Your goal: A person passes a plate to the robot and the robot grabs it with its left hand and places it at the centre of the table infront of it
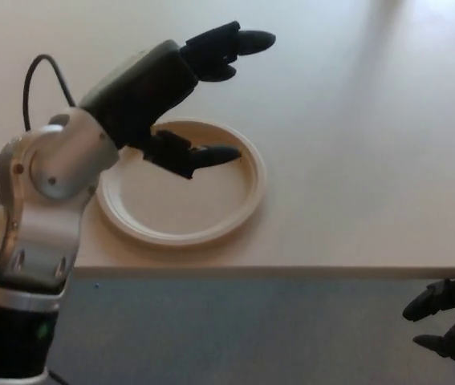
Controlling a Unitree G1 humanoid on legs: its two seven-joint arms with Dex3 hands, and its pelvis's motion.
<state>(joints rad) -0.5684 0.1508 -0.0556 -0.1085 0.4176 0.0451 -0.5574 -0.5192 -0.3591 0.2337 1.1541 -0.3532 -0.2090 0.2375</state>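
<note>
A cream round plate [211, 215] lies flat on the table [355, 144], near its front edge and left of the middle. My left hand [199, 88] hovers above the plate's far side, raised off it. It is open, with the fingers stretched to the right and the thumb [211, 155] spread below them, holding nothing. My silver left forearm [58, 184] covers the plate's left rim. My right hand [449, 317] hangs low at the bottom right, below the table edge, with its fingers apart and nothing in them.
The light beige table fills the upper two thirds of the view. Its front edge [291, 271] runs across the frame, with grey floor [235, 329] below it. A black cable [38, 76] loops off my left arm.
</note>
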